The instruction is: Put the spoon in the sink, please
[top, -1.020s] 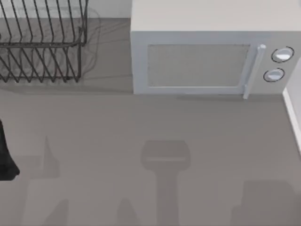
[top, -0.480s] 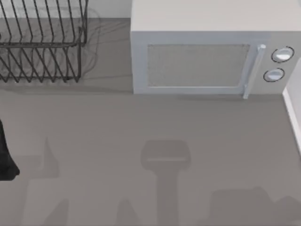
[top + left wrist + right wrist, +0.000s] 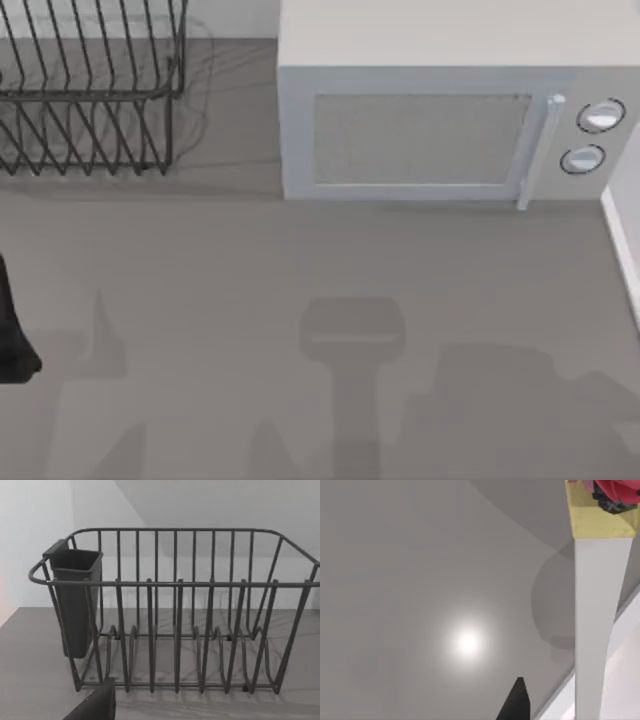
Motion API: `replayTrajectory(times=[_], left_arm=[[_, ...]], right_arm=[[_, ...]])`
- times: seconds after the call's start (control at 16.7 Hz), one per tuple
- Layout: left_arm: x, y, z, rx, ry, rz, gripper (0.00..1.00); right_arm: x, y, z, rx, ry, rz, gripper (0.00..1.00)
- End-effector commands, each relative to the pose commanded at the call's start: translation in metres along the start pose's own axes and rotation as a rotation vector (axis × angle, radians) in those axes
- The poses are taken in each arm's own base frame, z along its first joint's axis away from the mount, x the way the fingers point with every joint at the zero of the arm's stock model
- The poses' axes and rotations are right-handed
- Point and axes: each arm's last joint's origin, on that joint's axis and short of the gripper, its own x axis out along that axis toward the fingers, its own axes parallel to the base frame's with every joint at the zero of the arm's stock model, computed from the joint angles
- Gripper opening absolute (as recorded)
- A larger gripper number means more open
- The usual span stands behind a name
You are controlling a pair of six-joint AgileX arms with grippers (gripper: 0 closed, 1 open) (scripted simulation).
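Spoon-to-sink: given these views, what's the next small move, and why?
Probably keep swinging the right arm to look around before any reach. The top view has the dish rack at the counter's back left and the microwave right of it. The left wrist view faces the rack's dark utensil cup; no spoon or sink is visible to aim at.

The dish rack (image 3: 175, 630) looks like thin dark metal wire with a matt coating. Its cutlery holder (image 3: 75, 602) looks like matt dark plastic. The microwave (image 3: 450, 120) has a smooth pale casing, and the countertop (image 3: 300, 260) is smooth, matt grey.
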Motion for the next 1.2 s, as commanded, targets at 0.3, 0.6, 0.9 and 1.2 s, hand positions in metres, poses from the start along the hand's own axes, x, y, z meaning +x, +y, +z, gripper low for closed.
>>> replayTrajectory(times=[0.3,0.6,0.9,1.2], left_arm=[[0.0,0.0,0.0,0.0,0.0,0.0,1.0],[0.0,0.0,0.0,0.0,0.0,0.0,1.0],[0.0,0.0,0.0,0.0,0.0,0.0,1.0],[0.0,0.0,0.0,0.0,0.0,0.0,1.0]], right_arm=[[-0.024,-0.073,-0.053,-0.033,-0.021,0.03,0.0],[-0.031,-0.15,-0.104,-0.028,0.005,0.004,0.0],[-0.01,-0.2,-0.128,0.002,0.033,-0.031,0.0],[0.012,-0.22,-0.133,0.034,0.044,-0.048,0.0]])
